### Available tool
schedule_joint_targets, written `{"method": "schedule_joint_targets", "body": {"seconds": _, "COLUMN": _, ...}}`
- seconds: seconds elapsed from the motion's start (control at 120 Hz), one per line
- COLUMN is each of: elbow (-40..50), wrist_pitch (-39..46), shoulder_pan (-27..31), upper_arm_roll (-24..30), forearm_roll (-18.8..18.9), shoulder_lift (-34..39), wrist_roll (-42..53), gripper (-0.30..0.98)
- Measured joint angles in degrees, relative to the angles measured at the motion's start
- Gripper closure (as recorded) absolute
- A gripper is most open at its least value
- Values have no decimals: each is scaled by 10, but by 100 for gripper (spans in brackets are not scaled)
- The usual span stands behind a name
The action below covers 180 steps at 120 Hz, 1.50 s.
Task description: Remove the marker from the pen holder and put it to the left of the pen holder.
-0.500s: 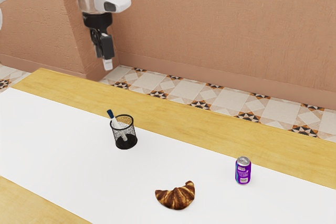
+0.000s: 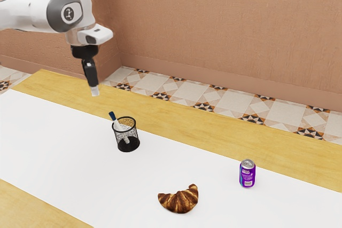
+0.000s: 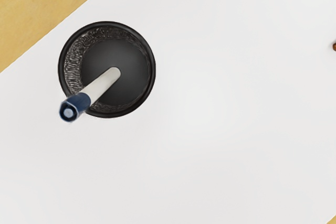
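Observation:
The black gripper [image 2: 95,91] hangs in the air above the table, up and to the exterior view's left of the pen holder [image 2: 129,144], apart from it. A white marker with a dark blue end [image 2: 113,116] leans inside the black mesh holder, its blue end sticking out over the rim on the exterior view's left. From above, in the wrist view, the round holder [image 3: 132,69] has the marker [image 3: 102,86] slanting from its floor across the rim, blue end toward the camera. Whether the gripper is open or shut cannot be made out.
A croissant [image 2: 180,200] lies on the white cloth [image 2: 64,148], toward the exterior view's bottom from the holder. The purple can [image 2: 247,174] stands upright farther to the exterior view's right. Bare wood [image 2: 176,118] borders the cloth, and a wall rises behind the table.
My hand has come lower and shifted toward the exterior view's left. The holder, marker, croissant and can have stayed where they were.

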State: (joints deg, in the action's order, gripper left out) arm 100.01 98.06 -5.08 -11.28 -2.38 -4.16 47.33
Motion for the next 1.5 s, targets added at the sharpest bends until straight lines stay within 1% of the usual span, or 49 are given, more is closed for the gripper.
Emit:
{"method": "schedule_joint_targets", "body": {"seconds": 0.092, "elbow": 40, "wrist_pitch": 66, "shoulder_pan": 15, "upper_arm_roll": -13, "forearm_roll": -29, "shoulder_lift": -5, "wrist_roll": 45, "gripper": 0}}
{"method": "schedule_joint_targets", "body": {"seconds": 0.167, "elbow": 49, "wrist_pitch": 103, "shoulder_pan": 18, "upper_arm_roll": -19, "forearm_roll": -60, "shoulder_lift": -23, "wrist_roll": 81, "gripper": 0}}
{"method": "schedule_joint_targets", "body": {"seconds": 0.25, "elbow": 48, "wrist_pitch": 133, "shoulder_pan": 22, "upper_arm_roll": -21, "forearm_roll": -80, "shoulder_lift": -56, "wrist_roll": 121, "gripper": 0}}
{"method": "schedule_joint_targets", "body": {"seconds": 0.375, "elbow": 45, "wrist_pitch": 161, "shoulder_pan": 37, "upper_arm_roll": -21, "forearm_roll": -111, "shoulder_lift": -91, "wrist_roll": 178, "gripper": 0}}
{"method": "schedule_joint_targets", "body": {"seconds": 0.5, "elbow": 43, "wrist_pitch": 181, "shoulder_pan": 38, "upper_arm_roll": -21, "forearm_roll": -133, "shoulder_lift": -118, "wrist_roll": 226, "gripper": 0}}
{"method": "schedule_joint_targets", "body": {"seconds": 0.667, "elbow": 42, "wrist_pitch": 203, "shoulder_pan": 37, "upper_arm_roll": -21, "forearm_roll": -177, "shoulder_lift": -152, "wrist_roll": 280, "gripper": 0}}
{"method": "schedule_joint_targets", "body": {"seconds": 0.733, "elbow": 42, "wrist_pitch": 209, "shoulder_pan": 37, "upper_arm_roll": -21, "forearm_roll": -189, "shoulder_lift": -159, "wrist_roll": 299, "gripper": 0}}
{"method": "schedule_joint_targets", "body": {"seconds": 0.767, "elbow": 42, "wrist_pitch": 212, "shoulder_pan": 37, "upper_arm_roll": -21, "forearm_roll": -193, "shoulder_lift": -161, "wrist_roll": 308, "gripper": 3}}
{"method": "schedule_joint_targets", "body": {"seconds": 0.783, "elbow": 42, "wrist_pitch": 213, "shoulder_pan": 37, "upper_arm_roll": -21, "forearm_roll": -195, "shoulder_lift": -161, "wrist_roll": 312, "gripper": 6}}
{"method": "schedule_joint_targets", "body": {"seconds": 0.892, "elbow": 39, "wrist_pitch": 219, "shoulder_pan": 35, "upper_arm_roll": -21, "forearm_roll": -201, "shoulder_lift": -160, "wrist_roll": 336, "gripper": 35}}
{"method": "schedule_joint_targets", "body": {"seconds": 0.942, "elbow": 39, "wrist_pitch": 221, "shoulder_pan": 35, "upper_arm_roll": -21, "forearm_roll": -202, "shoulder_lift": -160, "wrist_roll": 346, "gripper": 46}}
{"method": "schedule_joint_targets", "body": {"seconds": 1.05, "elbow": 38, "wrist_pitch": 223, "shoulder_pan": 34, "upper_arm_roll": -21, "forearm_roll": -202, "shoulder_lift": -159, "wrist_roll": 364, "gripper": 62}}
{"method": "schedule_joint_targets", "body": {"seconds": 1.133, "elbow": 38, "wrist_pitch": 225, "shoulder_pan": 33, "upper_arm_roll": -21, "forearm_roll": -202, "shoulder_lift": -156, "wrist_roll": 376, "gripper": 68}}
{"method": "schedule_joint_targets", "body": {"seconds": 1.2, "elbow": 39, "wrist_pitch": 226, "shoulder_pan": 33, "upper_arm_roll": -21, "forearm_roll": -201, "shoulder_lift": -138, "wrist_roll": 385, "gripper": 70}}
{"method": "schedule_joint_targets", "body": {"seconds": 1.433, "elbow": 38, "wrist_pitch": 202, "shoulder_pan": 23, "upper_arm_roll": -18, "forearm_roll": -195, "shoulder_lift": -31, "wrist_roll": 406, "gripper": 76}}
{"method": "schedule_joint_targets", "body": {"seconds": 1.5, "elbow": 28, "wrist_pitch": 184, "shoulder_pan": 25, "upper_arm_roll": -20, "forearm_roll": -176, "shoulder_lift": -13, "wrist_roll": 408, "gripper": 77}}
